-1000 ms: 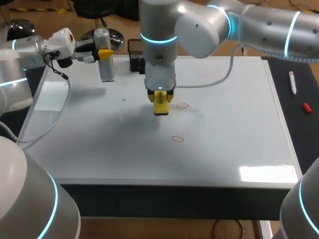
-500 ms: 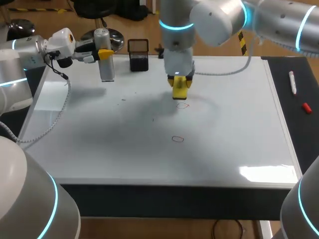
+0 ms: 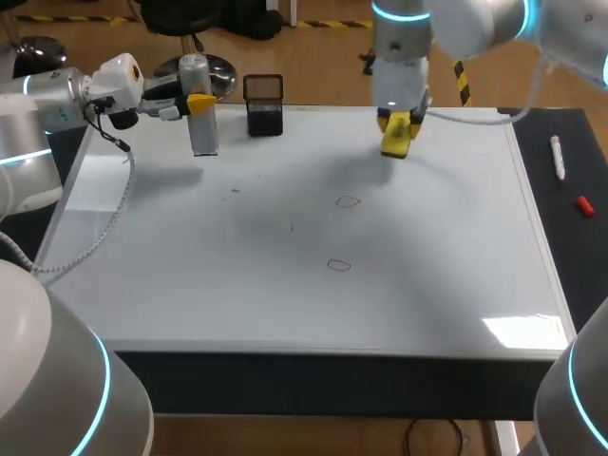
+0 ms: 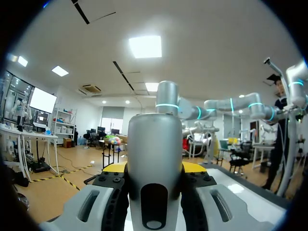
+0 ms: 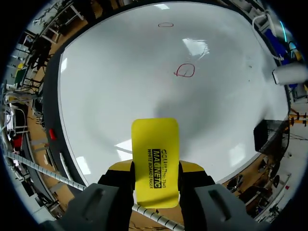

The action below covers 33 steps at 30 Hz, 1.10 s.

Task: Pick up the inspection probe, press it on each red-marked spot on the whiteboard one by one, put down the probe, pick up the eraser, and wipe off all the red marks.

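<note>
The silver inspection probe (image 3: 202,122) stands upright over the whiteboard's (image 3: 456,266) back left corner, with my left gripper (image 3: 198,101) shut on it. In the left wrist view the probe (image 4: 154,159) fills the gap between the fingers of that gripper (image 4: 154,168). My right gripper (image 3: 398,122) is shut on the yellow eraser (image 3: 394,139) near the board's back edge, right of centre. The right wrist view shows the eraser (image 5: 155,159) in this gripper (image 5: 155,167), above the board. Two red ovals remain: one (image 3: 349,201) mid-board, one (image 3: 338,265) nearer the front. Both ovals (image 5: 185,70) (image 5: 165,24) lie ahead of the eraser.
A black holder (image 3: 264,106) sits at the back edge, between the probe and the eraser. Off the board's right side, a marker pen (image 3: 558,157) and a red cap (image 3: 584,204) lie on dark matting. Faint specks (image 3: 235,191) dot the board's left half.
My right arm carried the eraser from the middle of the board past the mid-board oval to the back right. The left arm and probe stayed still.
</note>
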Available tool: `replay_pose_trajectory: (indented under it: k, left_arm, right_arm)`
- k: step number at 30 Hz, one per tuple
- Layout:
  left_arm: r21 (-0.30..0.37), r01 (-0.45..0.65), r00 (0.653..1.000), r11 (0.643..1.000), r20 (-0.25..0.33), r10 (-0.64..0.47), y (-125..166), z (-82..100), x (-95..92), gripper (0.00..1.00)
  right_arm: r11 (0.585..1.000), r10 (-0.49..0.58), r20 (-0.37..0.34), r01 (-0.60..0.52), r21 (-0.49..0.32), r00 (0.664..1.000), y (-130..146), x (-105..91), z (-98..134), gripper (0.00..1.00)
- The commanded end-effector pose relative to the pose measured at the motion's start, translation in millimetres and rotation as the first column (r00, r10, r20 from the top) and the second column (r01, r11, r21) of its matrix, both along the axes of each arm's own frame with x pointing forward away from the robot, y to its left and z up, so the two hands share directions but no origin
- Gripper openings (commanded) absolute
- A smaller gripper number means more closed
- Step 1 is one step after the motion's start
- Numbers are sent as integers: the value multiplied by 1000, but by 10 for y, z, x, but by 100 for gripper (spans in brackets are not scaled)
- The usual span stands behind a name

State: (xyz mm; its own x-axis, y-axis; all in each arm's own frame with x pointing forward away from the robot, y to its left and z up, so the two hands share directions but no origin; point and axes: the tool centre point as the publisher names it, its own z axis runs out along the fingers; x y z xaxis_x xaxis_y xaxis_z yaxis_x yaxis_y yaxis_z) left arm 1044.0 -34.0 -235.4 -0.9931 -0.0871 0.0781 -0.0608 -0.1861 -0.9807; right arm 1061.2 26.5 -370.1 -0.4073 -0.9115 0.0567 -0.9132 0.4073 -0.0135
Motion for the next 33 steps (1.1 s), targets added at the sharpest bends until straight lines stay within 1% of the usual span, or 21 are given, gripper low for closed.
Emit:
replay_pose_trajectory:
  k: [1,2,7,10,14,24,33]
  left_arm:
    - [1,-4,1000,1000,1,4,-7,13,-11,0]
    - [1,-4,1000,1000,1,4,-7,13,-11,0]
    - [1,-4,1000,1000,1,4,-7,13,-11,0]
    - [1,-4,1000,1000,1,4,-7,13,-11,0]
    - [1,-4,1000,1000,1,4,-7,13,-11,0]
    - [1,-4,1000,1000,1,4,-7,13,-11,0]
    - [1,-4,1000,1000,1,4,-7,13,-11,0]
  right_arm:
    - [999,-38,-11,38,27,999,-232,192,-35,0]
    - [998,-50,-9,50,42,999,-306,237,-46,0]
    - [996,-84,-8,84,36,996,-491,374,-86,0]
    - [992,-117,-20,118,36,993,-655,477,-155,0]
    - [988,-145,-34,147,44,989,-820,549,-227,0]
    - [985,-163,-56,166,49,985,-1059,630,-288,0]
    - [981,-175,-79,180,71,981,-1113,605,-277,0]
